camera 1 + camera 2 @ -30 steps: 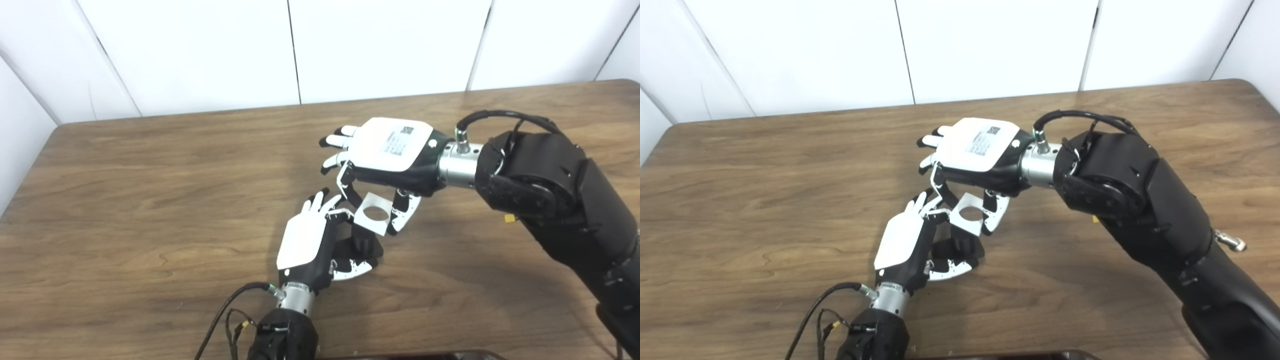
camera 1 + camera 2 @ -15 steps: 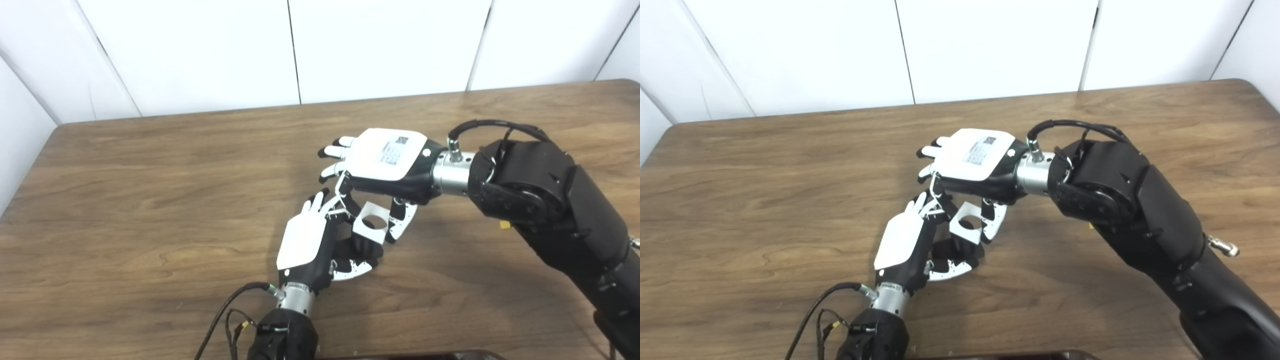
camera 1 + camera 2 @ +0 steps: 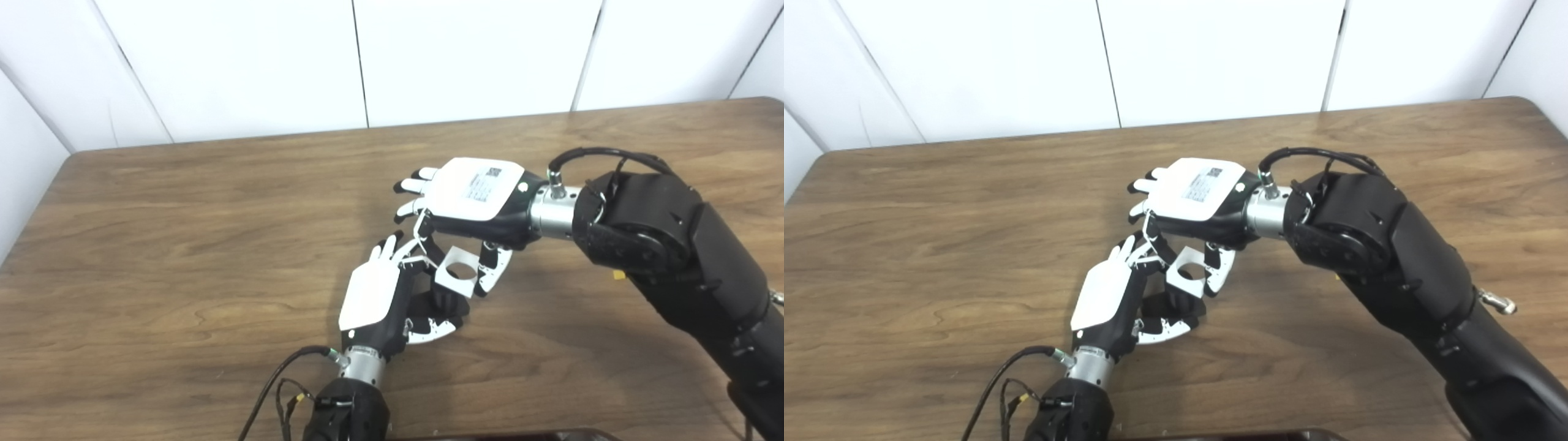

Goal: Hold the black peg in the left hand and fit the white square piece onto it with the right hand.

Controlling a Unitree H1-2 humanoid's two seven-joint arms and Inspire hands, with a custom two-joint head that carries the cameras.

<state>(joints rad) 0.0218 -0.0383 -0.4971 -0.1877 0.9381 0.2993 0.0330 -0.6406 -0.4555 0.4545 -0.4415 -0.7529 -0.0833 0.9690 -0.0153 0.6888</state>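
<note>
My left hand [image 3: 375, 294] rises from the bottom edge with its fingers closed around the black peg [image 3: 446, 300], which stands roughly upright in its grip. My right hand [image 3: 471, 196] reaches in from the right, palm down, pinching the white square piece [image 3: 458, 273] between thumb and fingers. The piece has a round hole in its middle. It hangs tilted just above the top of the peg, touching or nearly touching it. The peg's lower part is hidden by my left fingers.
The brown wooden table [image 3: 184, 245] stretches wide to the left and back. White wall panels [image 3: 429, 55] stand behind its far edge. A black cable [image 3: 275, 380] loops by my left wrist. A dark object's edge [image 3: 502, 436] shows at the bottom.
My right hand came down a little with the white piece, keeping it over the peg's top. My left hand stayed still.
</note>
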